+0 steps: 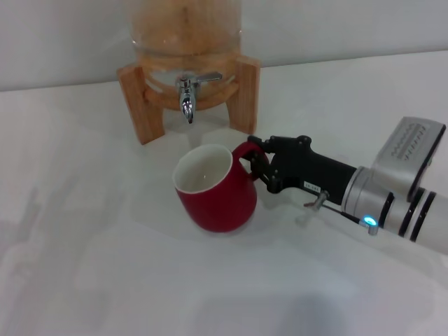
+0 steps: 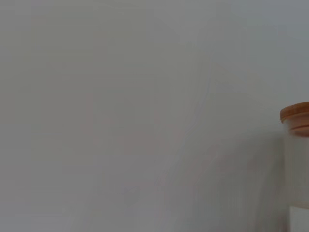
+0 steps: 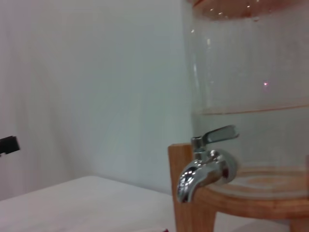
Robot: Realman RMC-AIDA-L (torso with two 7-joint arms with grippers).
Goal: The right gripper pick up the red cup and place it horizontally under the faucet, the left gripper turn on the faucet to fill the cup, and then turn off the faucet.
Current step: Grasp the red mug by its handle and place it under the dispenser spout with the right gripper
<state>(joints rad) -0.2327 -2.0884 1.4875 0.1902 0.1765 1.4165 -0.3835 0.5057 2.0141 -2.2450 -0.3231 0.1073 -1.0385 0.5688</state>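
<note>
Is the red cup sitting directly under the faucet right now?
No, the red cup sits in front of the faucet, nearer the camera, with the right gripper at its handle.

Right arm, head view: the tool [image 1: 255, 165] is a matte black claw on a black, tapering body bearing a small white label. A short metal pin projects beside the label. Behind it sits a silver-grey cylindrical section with black bands and a small lit blue-white indicator. A grey boxy housing on top carries rows of slotted vents.
</note>
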